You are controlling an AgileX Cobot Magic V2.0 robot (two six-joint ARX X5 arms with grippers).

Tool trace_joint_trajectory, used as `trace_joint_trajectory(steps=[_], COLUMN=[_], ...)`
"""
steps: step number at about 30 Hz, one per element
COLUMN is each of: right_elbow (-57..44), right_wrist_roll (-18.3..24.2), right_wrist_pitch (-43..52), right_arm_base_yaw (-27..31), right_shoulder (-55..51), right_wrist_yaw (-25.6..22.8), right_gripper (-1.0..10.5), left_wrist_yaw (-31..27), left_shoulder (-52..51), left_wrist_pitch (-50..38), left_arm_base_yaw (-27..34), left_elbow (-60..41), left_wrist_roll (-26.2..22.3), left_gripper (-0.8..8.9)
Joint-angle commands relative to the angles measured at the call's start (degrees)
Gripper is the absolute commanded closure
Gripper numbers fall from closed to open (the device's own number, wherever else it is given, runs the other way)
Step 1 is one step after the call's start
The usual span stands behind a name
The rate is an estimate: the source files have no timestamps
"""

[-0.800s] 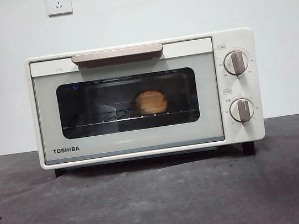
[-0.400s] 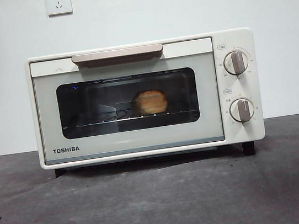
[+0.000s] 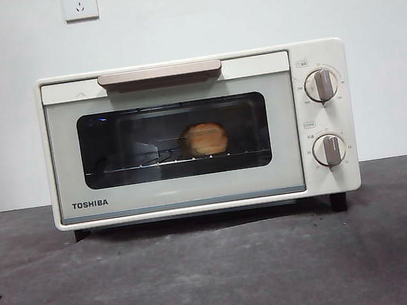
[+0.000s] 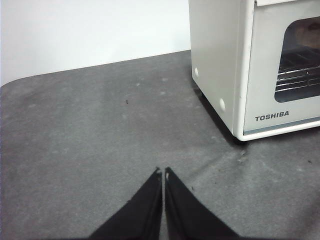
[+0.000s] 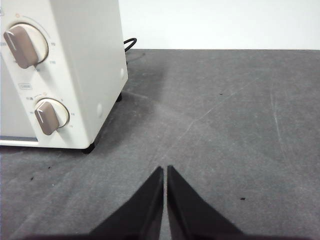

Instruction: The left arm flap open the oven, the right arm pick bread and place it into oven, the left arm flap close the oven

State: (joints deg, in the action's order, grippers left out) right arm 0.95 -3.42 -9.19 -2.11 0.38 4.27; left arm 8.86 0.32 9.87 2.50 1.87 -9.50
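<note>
Cream boxy oven closed; bumpy bread on rack; both end effectors pinched together.

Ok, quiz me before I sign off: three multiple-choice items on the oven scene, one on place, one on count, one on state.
1. Where is the bread?
A. on the table in front
B. on the rack inside the oven
C. on top of the oven

2. How many knobs does the oven have?
A. one
B. two
C. three

3. How is the oven door?
A. shut
B. fully flapped down
C. half open

Key: 1 B, seen through the window; 2 B, one above the other on the panel; 3 A, door flush, handle at the top.
</note>
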Motion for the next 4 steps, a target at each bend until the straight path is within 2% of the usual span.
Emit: trace_joint_trajectory(steps=[1,4], right_elbow=[-0.28,-0.28], right_wrist_roll=[-0.63,-0.63], right_wrist_pitch=[0.59,0.59], right_arm_base_yaw=[0.09,0.09], right_shoulder=[-0.17,-0.17], right_wrist_yaw=[-0.2,-0.22], right_gripper=[9.4,9.4], left_wrist_yaw=[-0.07,-0.07], left_shoulder=[-0.13,-0.13], left_wrist_pitch=[0.28,0.28], left_arm_base_yaw=[0.15,0.15], left_elbow=[-1.18,-1.18], left_wrist_roll=[0.39,0.39], left_gripper=[7.94,7.94])
